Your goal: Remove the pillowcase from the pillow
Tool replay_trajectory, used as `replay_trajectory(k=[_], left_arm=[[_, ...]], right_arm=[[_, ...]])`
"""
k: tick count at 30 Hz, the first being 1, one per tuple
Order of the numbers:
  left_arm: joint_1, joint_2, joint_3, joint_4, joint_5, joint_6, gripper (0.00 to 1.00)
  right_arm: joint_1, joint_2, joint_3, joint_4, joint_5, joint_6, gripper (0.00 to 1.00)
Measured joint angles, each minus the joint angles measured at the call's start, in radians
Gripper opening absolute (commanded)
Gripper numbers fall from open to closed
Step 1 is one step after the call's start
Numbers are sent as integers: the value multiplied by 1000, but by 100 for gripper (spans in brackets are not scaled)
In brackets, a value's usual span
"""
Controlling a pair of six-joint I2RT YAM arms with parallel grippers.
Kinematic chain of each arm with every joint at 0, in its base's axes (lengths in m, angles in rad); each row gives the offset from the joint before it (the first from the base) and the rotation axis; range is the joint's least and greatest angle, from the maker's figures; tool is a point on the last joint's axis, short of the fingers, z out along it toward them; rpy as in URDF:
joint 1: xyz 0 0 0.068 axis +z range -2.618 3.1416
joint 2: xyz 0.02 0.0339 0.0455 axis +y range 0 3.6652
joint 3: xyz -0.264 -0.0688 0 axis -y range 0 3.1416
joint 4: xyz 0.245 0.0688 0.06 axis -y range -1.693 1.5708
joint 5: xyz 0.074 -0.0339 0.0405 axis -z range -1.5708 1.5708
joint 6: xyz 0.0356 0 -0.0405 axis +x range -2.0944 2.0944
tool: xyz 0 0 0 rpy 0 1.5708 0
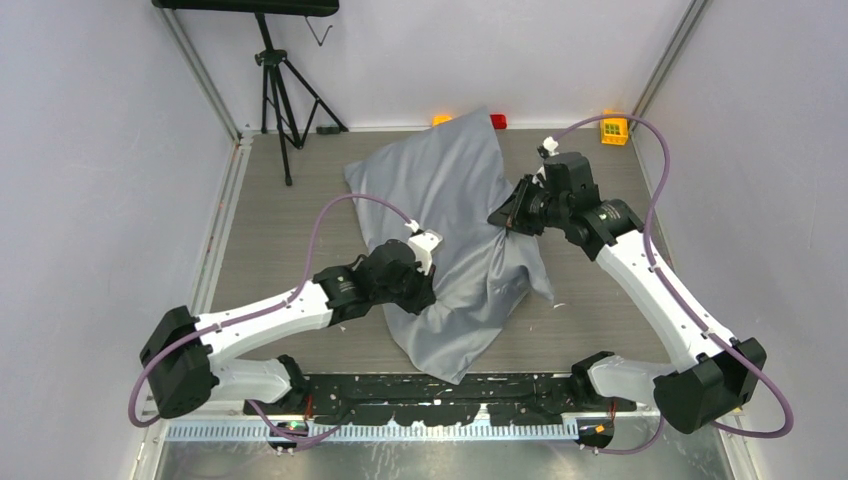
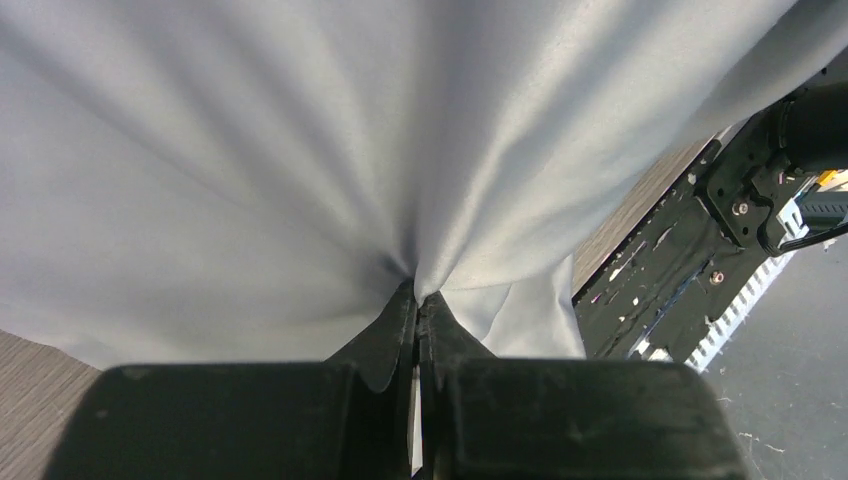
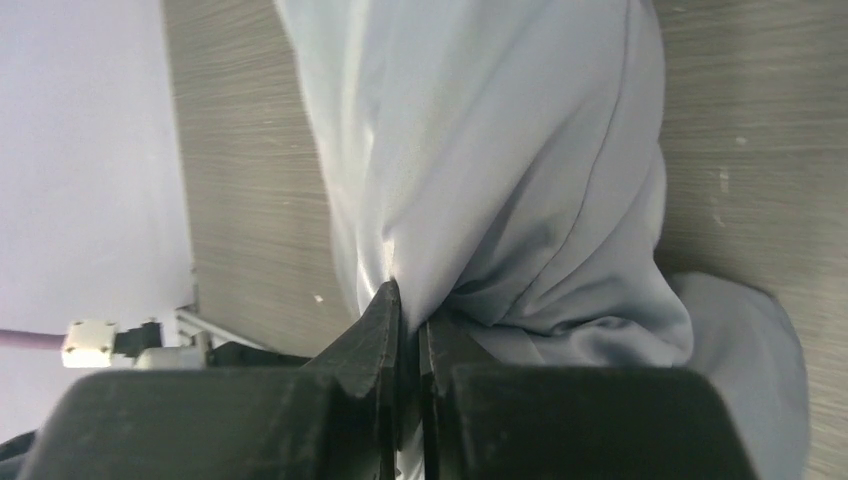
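Pillowcase (image 1: 455, 230) whole in top cam; wrist cams show L tool (image 2: 418, 298), R tool (image 3: 410, 310) both clenched on it.

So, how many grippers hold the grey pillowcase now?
2. The left gripper pinches the pillowcase on its near left side; the right gripper pinches its right edge. None is hidden.

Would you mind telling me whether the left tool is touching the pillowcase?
Touching. The left wrist view shows the left tool shut on a gathered fold of the pillowcase.
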Motion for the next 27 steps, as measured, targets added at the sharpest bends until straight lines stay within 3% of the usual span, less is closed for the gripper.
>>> replay_trajectory(k=[4,10,12,20,27], left_arm=[[23,10,0,3,21,-10,0],[104,5,4,0,68,-52,0],[144,6,21,-14,88,-64,0],[237,50,186,-60,167,-85,0],[292,124,349,-154,197,-74,0]], right_arm=[[-5,0,-13,-35,69,-20,34],[-13,-37,-39,-79,151,-59,74],[-14,-77,-68,-93,170,-66,81],[-14,-291,-144,-171,187,-74,81],[-14,-362,-219,-177,42,-56,76]])
